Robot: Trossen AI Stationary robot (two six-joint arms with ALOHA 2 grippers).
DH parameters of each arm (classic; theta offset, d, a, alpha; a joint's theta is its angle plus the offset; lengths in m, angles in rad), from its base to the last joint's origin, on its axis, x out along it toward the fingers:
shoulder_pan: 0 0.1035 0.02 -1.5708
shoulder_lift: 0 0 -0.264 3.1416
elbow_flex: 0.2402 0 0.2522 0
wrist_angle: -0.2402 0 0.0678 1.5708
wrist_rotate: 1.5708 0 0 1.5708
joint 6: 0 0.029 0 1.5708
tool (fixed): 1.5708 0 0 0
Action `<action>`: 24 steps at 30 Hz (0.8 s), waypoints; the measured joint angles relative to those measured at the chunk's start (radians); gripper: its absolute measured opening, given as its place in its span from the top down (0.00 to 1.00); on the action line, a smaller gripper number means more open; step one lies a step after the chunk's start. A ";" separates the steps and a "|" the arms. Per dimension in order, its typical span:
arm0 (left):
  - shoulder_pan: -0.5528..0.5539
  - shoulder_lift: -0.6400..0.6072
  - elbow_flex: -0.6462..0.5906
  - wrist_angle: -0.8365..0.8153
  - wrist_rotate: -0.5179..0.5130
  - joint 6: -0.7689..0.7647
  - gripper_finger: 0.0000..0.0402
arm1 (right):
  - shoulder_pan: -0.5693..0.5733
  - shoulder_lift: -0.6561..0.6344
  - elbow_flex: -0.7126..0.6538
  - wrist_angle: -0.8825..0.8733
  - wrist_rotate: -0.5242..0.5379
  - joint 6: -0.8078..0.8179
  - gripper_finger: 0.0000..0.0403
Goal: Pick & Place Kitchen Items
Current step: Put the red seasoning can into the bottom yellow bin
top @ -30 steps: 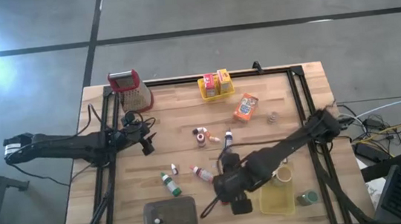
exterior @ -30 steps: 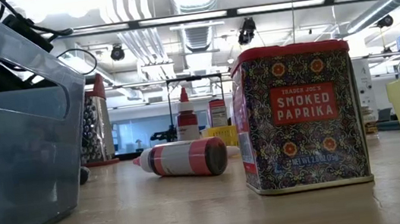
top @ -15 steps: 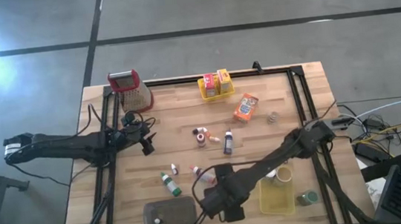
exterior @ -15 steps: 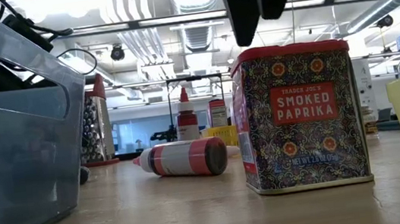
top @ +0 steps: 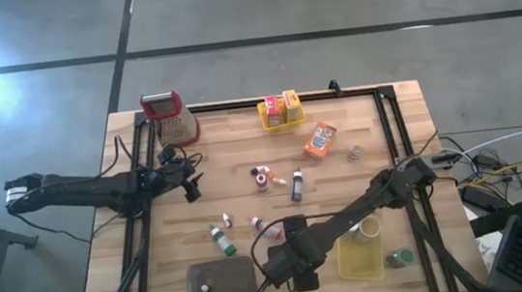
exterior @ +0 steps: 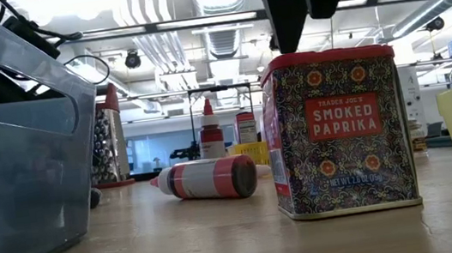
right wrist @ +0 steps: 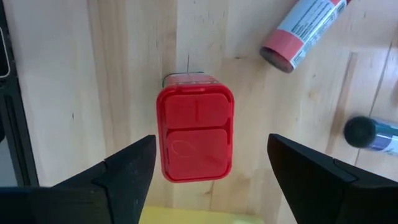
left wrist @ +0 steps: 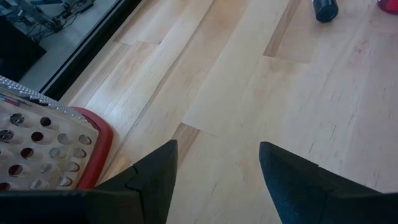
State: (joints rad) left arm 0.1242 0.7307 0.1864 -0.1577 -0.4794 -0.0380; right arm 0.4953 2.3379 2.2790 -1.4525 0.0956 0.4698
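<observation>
Near the counter's [top: 365, 116] front edge, between the grey tray [top: 222, 284] and the yellow basket [top: 360, 258], we note the smoked paprika tin [exterior: 339, 130] standing upright on the wood. Its red lid [right wrist: 195, 133] faces straight up at the right wrist camera. The right claw [right wrist: 208, 163] hangs directly above it, fingers [right wrist: 127, 171] spread wide on either side of the lid and not touching it; in the low view the claw's dark body sits just over the tin's top.

A small bottle with a pink cap [exterior: 205, 180] lies on its side just beside the tin. A dark-capped bottle [right wrist: 371, 134] lies a little farther off. We see three small bottles inside the grey tray, and a green-capped bottle [top: 220, 238] lies near it on the bare wood.

Farther back, an orange box [top: 319, 140] lies mid-counter, and a second yellow basket [top: 281, 111] at the far edge holds small boxes.

The left claw [left wrist: 214, 171] waits over the counter's left side, beside the grater [top: 172, 117], fingers apart and holding nothing.
</observation>
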 joint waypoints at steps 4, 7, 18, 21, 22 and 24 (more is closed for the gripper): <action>0.000 0.000 0.000 0.000 0.000 0.000 0.42 | 0.002 0.000 -0.004 0.030 -0.001 -0.001 0.24; 0.000 0.000 0.000 0.000 0.000 0.000 0.42 | 0.002 0.000 -0.010 0.031 -0.010 0.003 0.25; 0.000 0.000 0.000 0.000 0.000 0.000 0.42 | 0.002 0.000 -0.080 0.071 -0.044 0.002 0.31; 0.000 0.000 0.000 0.000 0.000 0.000 0.42 | 0.002 0.001 -0.089 0.081 -0.044 0.002 0.29; 0.000 0.000 0.000 0.000 0.000 0.000 0.42 | 0.002 0.001 -0.090 0.084 -0.044 0.002 0.29; 0.000 0.000 0.000 0.000 0.000 0.000 0.42 | 0.002 0.001 -0.092 0.087 -0.044 0.002 0.27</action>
State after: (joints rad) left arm 0.1242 0.7307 0.1864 -0.1577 -0.4794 -0.0380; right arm 0.4973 2.3386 2.1868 -1.3658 0.0517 0.4717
